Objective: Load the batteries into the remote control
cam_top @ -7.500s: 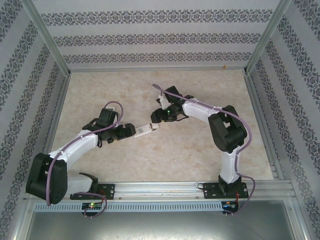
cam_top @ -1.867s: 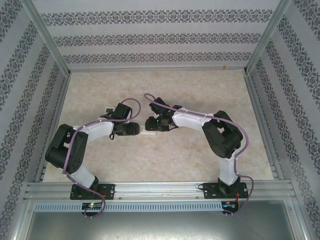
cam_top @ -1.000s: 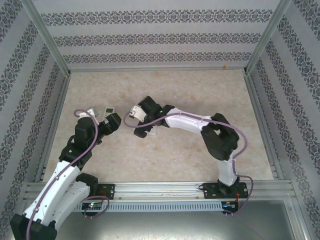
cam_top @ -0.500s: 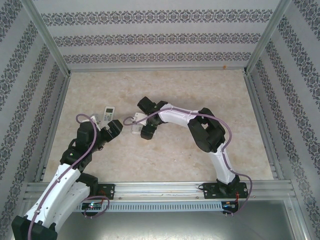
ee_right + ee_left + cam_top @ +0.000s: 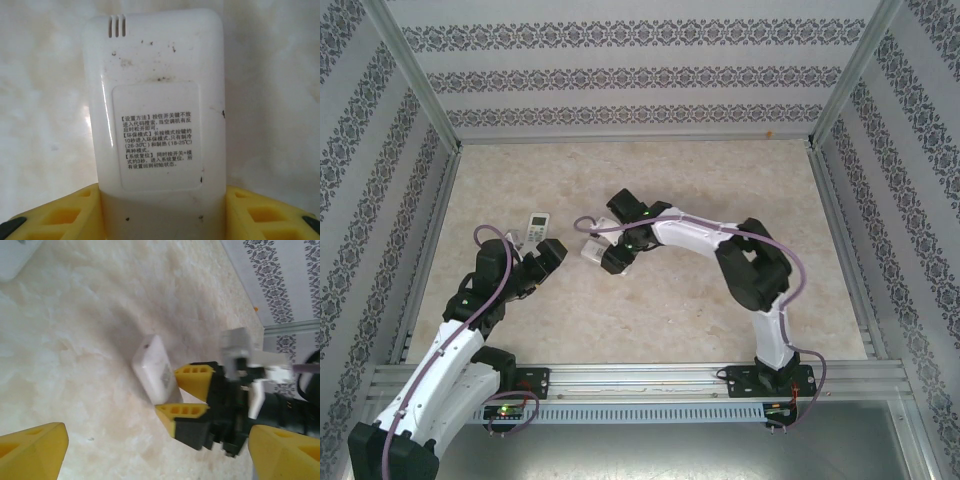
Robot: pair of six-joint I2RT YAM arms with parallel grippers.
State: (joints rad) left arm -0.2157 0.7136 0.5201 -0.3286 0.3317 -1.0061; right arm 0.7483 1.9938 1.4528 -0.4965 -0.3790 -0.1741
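The right tool (image 5: 605,257) pinches the remote control (image 5: 589,251) by one short end, a little left of the middle of the pale marbled surface (image 5: 740,190). In the right wrist view its yellow fingers (image 5: 62,217) press against both long edges of the white body. The back faces the camera there, with a printed label and three small slots at the far end. Whether the remote control rests on the surface or hangs just above it I cannot tell. At 9 o'clock from it in the top view, just beside it but apart, hangs the left tool (image 5: 550,254). Its jaws are spread wide with nothing between them, and they point at the free end. A second remote (image 5: 538,226) lies face up on the surface at about 11 o'clock from the left tool, close to it. A purple cable (image 5: 583,224) loops off the right wrist at 12 o'clock from the held remote control, near its free end. Patterned walls (image 5: 640,75) close in the surface at 9, 12 and 3 o'clock. A metal rail (image 5: 640,375) carrying both arm bases runs along 6 o'clock.
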